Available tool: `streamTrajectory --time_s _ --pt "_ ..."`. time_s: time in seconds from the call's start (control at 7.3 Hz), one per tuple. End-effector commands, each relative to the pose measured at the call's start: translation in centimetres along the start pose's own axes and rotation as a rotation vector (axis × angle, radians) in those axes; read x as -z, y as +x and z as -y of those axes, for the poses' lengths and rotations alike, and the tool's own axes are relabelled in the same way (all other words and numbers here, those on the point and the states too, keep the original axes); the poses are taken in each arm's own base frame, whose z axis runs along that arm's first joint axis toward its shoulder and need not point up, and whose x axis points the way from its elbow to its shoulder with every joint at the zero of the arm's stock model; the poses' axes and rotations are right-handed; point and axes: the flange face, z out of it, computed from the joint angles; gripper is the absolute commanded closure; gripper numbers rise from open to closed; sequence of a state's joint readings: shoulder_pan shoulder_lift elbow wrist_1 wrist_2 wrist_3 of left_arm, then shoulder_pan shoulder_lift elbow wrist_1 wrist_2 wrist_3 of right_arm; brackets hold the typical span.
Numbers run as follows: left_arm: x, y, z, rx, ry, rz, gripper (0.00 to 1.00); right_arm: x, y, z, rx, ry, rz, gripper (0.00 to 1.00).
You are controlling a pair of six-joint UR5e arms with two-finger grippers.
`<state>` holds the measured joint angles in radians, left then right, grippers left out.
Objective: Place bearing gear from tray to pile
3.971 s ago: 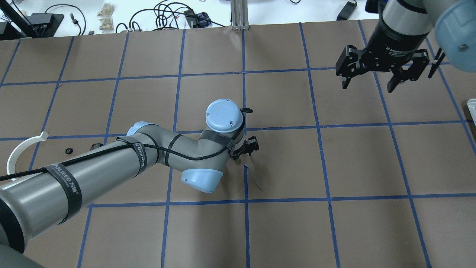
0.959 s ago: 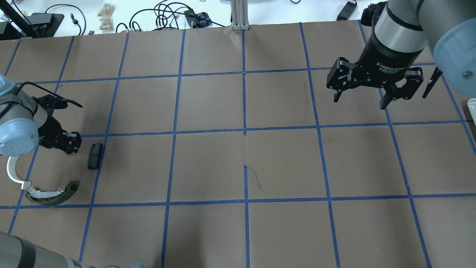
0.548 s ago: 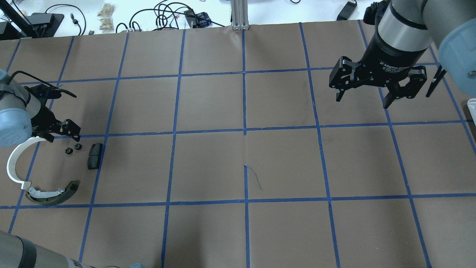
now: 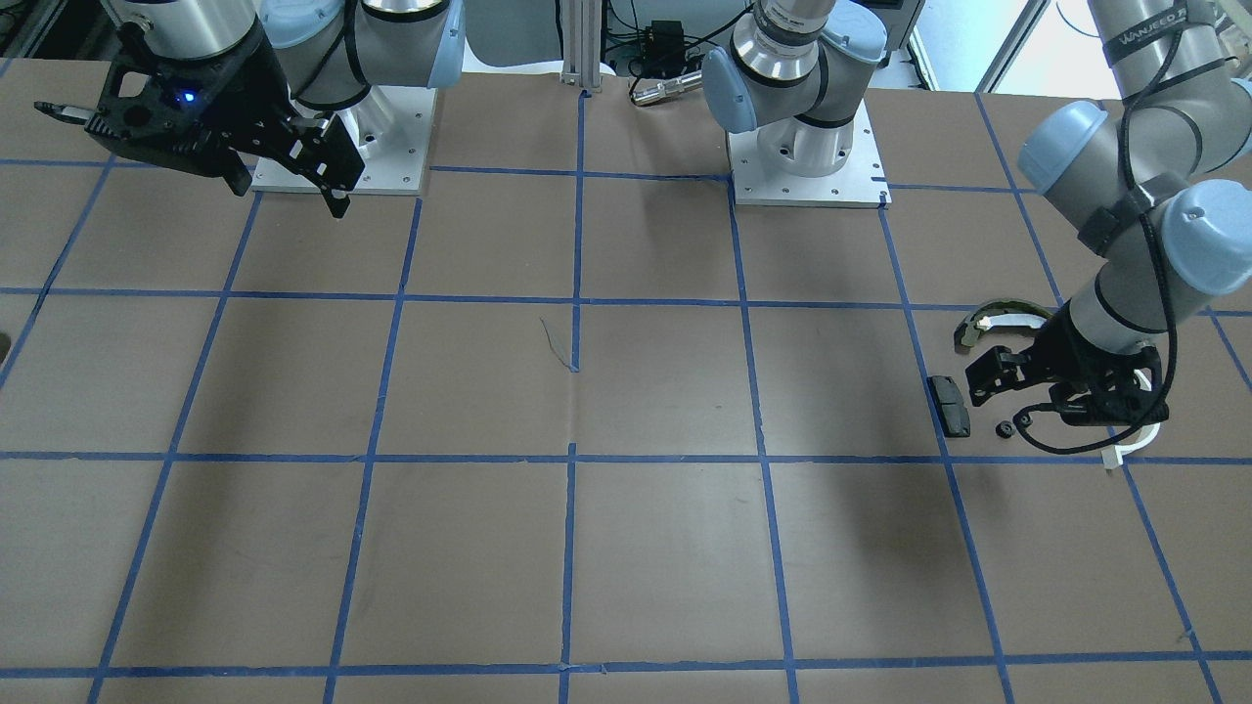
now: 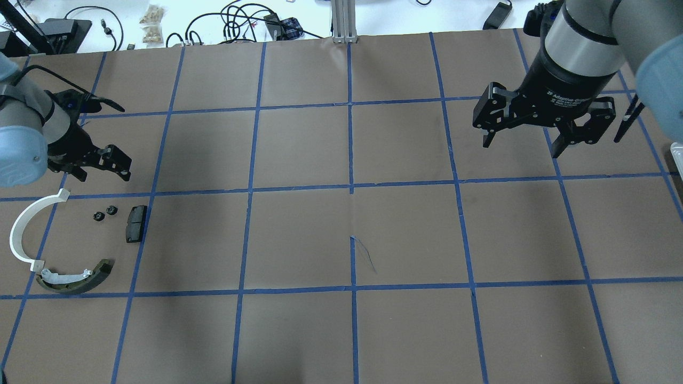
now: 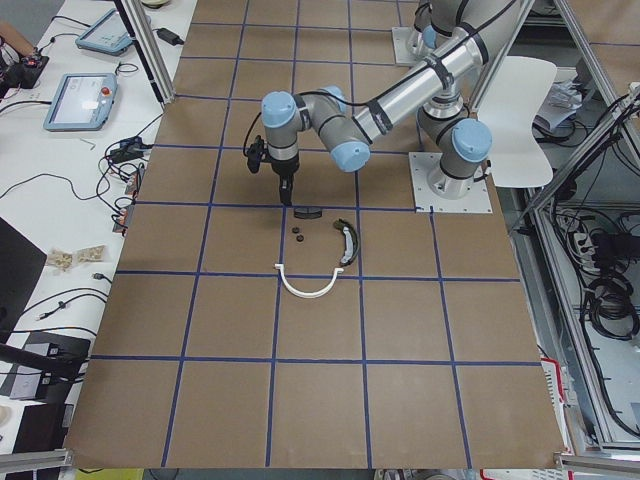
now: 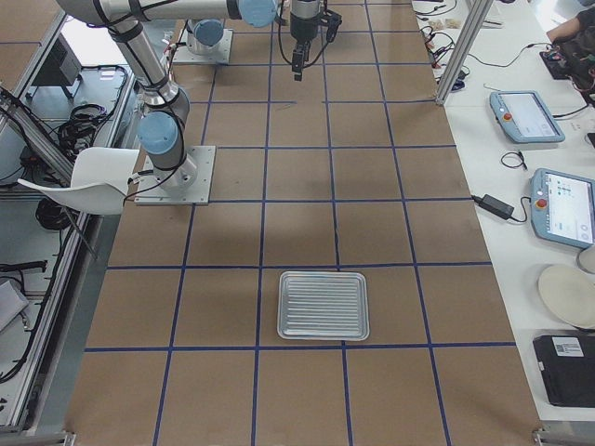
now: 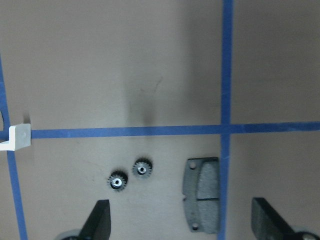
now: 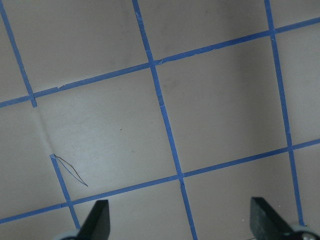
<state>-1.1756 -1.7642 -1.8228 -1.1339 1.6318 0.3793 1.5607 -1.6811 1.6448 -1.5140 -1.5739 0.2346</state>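
Observation:
Two small black bearing gears (image 5: 111, 210) (image 8: 142, 168) lie side by side on the brown paper in the pile, next to the black flat pad (image 5: 136, 223) (image 8: 202, 192). The white plastic arc (image 5: 21, 229) and the olive curved shoe (image 5: 80, 280) lie nearby. My left gripper (image 5: 101, 166) (image 8: 182, 225) is open and empty, raised just beyond the gears. My right gripper (image 5: 523, 146) (image 9: 180, 225) is open and empty, high over the far right of the table. The metal tray (image 7: 323, 305) shows no parts on it.
The table is brown paper with a blue tape grid (image 5: 351, 186). Cables and small items (image 5: 251, 24) lie past the far edge. The tray's corner (image 5: 677, 149) shows at the right edge. A small tear (image 5: 365, 256) marks the paper near the middle.
My left gripper came from the table's middle to the pile, left a second gear beside the first, and has since drawn back from it, open. The right gripper has barely shifted.

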Motion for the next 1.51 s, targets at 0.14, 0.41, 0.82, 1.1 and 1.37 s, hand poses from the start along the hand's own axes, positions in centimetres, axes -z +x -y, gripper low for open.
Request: streamTrajectory --time_s 0.14,0.41,0.82,1.1,1.37 --pt "14.9 15.8 -1.5 0.125 0.026 -0.067 0.0 0.4 0.1 -0.3 0.001 0.008 0.01 0.0" --pt "20.6 21.7 -5.0 0.022 0.106 -0.064 0.0 0.3 0.2 -0.3 -0.001 0.008 0.003 0.0" --pt "21.3 24.6 -9.5 -0.056 0.126 -0.08 0.0 0.9 0.3 -0.6 0.005 0.021 0.002 0.0" --pt "21.7 24.4 -10.2 -0.047 0.127 -0.077 0.0 0.9 0.3 -0.7 0.005 0.02 0.005 0.0" --pt "22.5 24.4 -8.4 -0.027 0.078 -0.139 0.0 0.9 0.3 -0.9 0.007 0.017 0.002 0.0"
